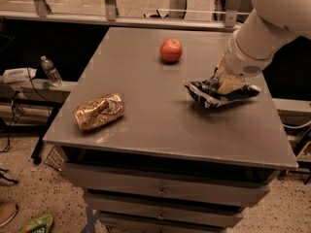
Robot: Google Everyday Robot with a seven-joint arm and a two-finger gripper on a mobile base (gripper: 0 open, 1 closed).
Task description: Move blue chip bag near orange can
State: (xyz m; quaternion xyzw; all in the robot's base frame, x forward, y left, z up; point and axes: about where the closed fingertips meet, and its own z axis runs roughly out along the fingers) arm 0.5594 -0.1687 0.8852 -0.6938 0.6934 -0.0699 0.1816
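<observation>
Three things lie on the grey worktop [146,115]: the blue chip bag [206,96], the orange can [99,111] and a red apple [171,50].

The blue chip bag sits toward the right side of the worktop, a little short of the right edge. Its dark foil is crumpled and its white edges show at both ends. The hand [229,84] is down on the bag's right half, with its tan tip touching the foil. The white arm [262,33] reaches in from the upper right corner and covers the upper part of the hand. Whether the hand is clamped on the bag or only pressed against it cannot be told from this angle.

The orange can lies on its side near the front left corner of the worktop, its wrinkled sides catching the light. It is well apart from the bag, with a wide stretch of bare worktop between them.

The apple stands toward the back of the worktop, roughly midway across. It is behind and to the left of the bag and touches neither the bag nor the hand.

Under the worktop is a stack of grey drawers [160,191]. On a lower shelf to the left, a clear water bottle [50,71] stands nearly upright.
</observation>
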